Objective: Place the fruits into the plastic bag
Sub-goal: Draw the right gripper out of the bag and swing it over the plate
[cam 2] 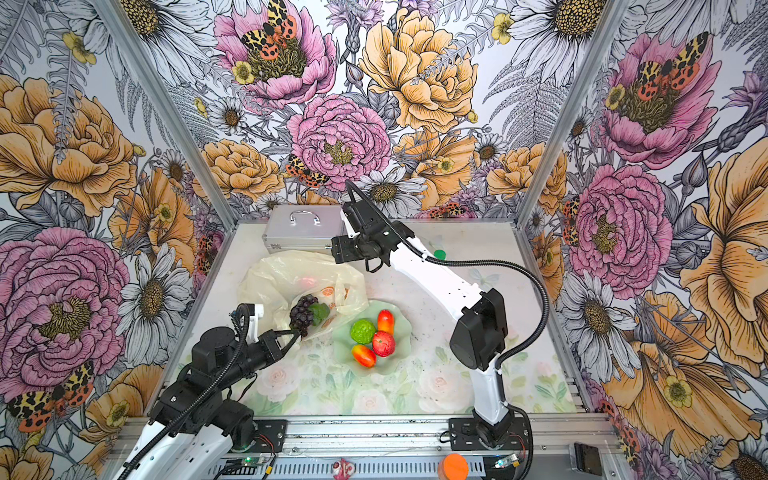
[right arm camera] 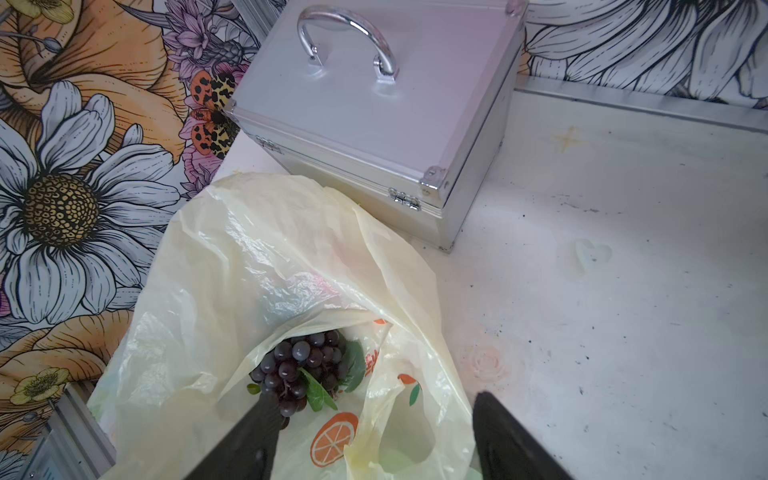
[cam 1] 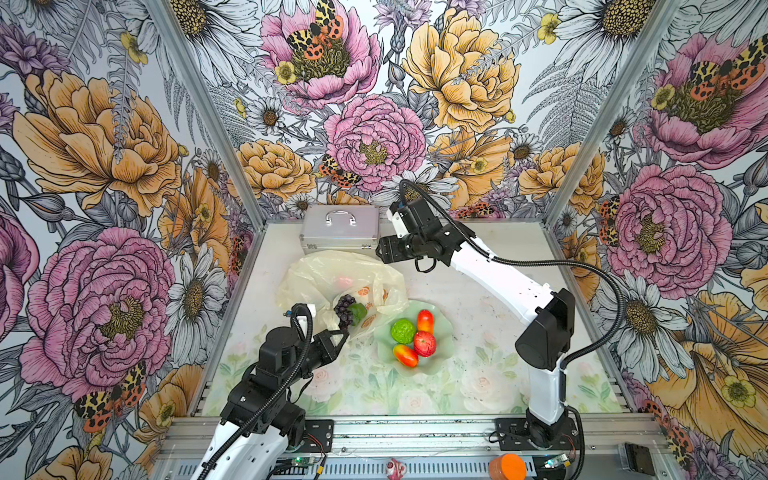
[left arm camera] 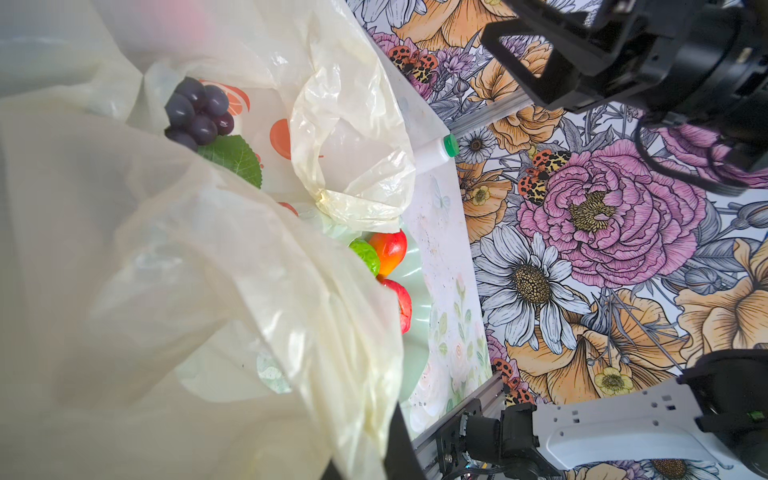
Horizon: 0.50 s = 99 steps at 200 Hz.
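Left gripper [cam 1: 341,332] is pinching the plastic bag [cam 1: 332,270], grape bunch [cam 1: 345,309] lying inside. Right gripper [right arm camera: 374,397] is hovering above, jaws spread.

In the left wrist view the plastic bag [left arm camera: 187,291] is filling most of the picture as a blurred film, hiding the left claw [cam 1: 343,332] but for a dark sliver and covering part of the dish [left arm camera: 417,357] and the apple [left arm camera: 403,307]. A pinkish-red blotch [cam 1: 344,282] is showing through the bag in both top views, too blurred to name. The right claw [right arm camera: 374,397] is being cut off by the right wrist view's edge, and the right arm [cam 1: 498,270] is hiding one corner of the metal case [cam 1: 338,232].
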Each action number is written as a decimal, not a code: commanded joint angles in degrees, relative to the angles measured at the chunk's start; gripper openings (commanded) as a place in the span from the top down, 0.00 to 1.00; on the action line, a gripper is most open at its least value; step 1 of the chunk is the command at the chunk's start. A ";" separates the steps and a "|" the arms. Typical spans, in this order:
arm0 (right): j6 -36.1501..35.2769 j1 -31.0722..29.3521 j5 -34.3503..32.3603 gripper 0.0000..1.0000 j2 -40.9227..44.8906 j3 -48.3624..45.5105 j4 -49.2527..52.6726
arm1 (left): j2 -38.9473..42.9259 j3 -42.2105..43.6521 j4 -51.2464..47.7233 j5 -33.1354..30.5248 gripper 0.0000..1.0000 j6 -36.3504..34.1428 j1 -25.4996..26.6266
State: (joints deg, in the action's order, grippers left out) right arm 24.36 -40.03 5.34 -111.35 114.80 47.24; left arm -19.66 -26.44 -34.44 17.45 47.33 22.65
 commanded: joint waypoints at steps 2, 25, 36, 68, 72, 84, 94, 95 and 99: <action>0.13 0.65 -0.76 0.25 6.28 -3.09 -0.90 | -0.37 0.42 1.01 0.47 1.00 -1.36 0.33; 1.47 1.09 -1.37 0.25 12.46 -8.62 -0.86 | 0.12 0.42 0.59 0.10 1.00 -1.19 0.62; 1.86 1.18 -1.84 0.25 15.71 -11.98 -0.84 | 0.56 0.42 0.38 -0.31 1.00 -1.10 0.94; 4.23 2.05 -2.00 0.24 25.74 -22.87 -0.26 | 1.11 0.42 -0.11 -1.36 1.00 -0.93 1.68; 4.78 2.14 -1.99 0.24 26.83 -24.28 -0.08 | 1.12 0.42 -0.11 -1.43 1.00 -0.93 1.68; 6.05 2.24 -1.99 0.24 30.55 -28.19 0.50 | 0.95 0.32 -0.23 -1.37 1.00 -0.92 1.87; 6.97 2.24 -2.17 0.23 33.43 -31.37 1.03 | 0.85 0.33 -0.20 -1.29 1.00 -0.93 1.99; 7.08 2.24 -2.17 0.23 33.72 -31.64 1.06 | 0.85 0.33 -0.15 -1.29 1.00 -0.93 1.97; 7.41 2.24 -2.34 0.23 34.80 -32.64 1.24 | 0.79 0.41 -0.19 -1.36 1.00 -0.93 2.10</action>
State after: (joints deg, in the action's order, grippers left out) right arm 28.47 -38.15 4.23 -81.89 87.42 47.31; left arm -19.22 -26.44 -34.54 17.17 47.35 24.16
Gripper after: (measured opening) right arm 0.765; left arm 0.047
